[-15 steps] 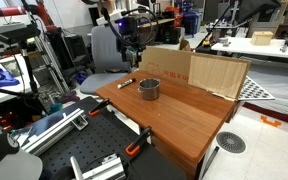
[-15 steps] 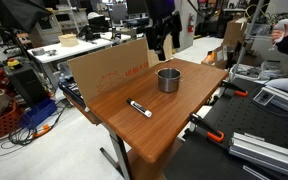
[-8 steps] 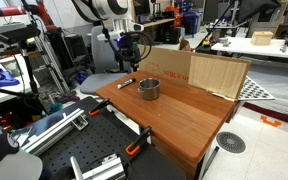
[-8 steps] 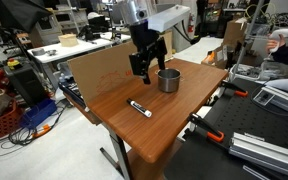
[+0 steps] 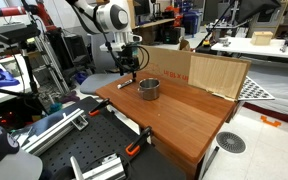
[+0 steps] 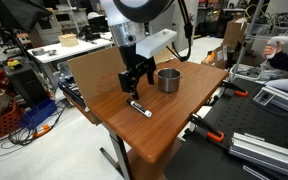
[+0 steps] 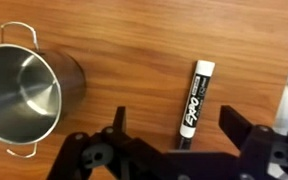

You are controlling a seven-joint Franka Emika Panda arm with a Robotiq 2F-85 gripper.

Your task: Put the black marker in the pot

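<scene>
The black marker (image 7: 192, 104) lies flat on the wooden table, its whitish end pointing away from me; it also shows in both exterior views (image 6: 140, 107) (image 5: 125, 83). My gripper (image 7: 174, 125) is open and empty, hovering just above the marker with a finger on each side of it (image 6: 131, 87) (image 5: 129, 68). The grey metal pot (image 7: 18, 92) stands upright and empty beside the marker, and shows in both exterior views (image 6: 168, 79) (image 5: 148, 89).
A cardboard sheet (image 6: 104, 65) (image 5: 199, 72) stands along one edge of the table (image 6: 174, 120). A clamp (image 5: 134, 146) grips the edge of the black board beside the table. Lab benches, a chair (image 5: 106, 48) and equipment surround the table.
My gripper has moved a little sideways and come down over the marker. The marker and pot have not moved.
</scene>
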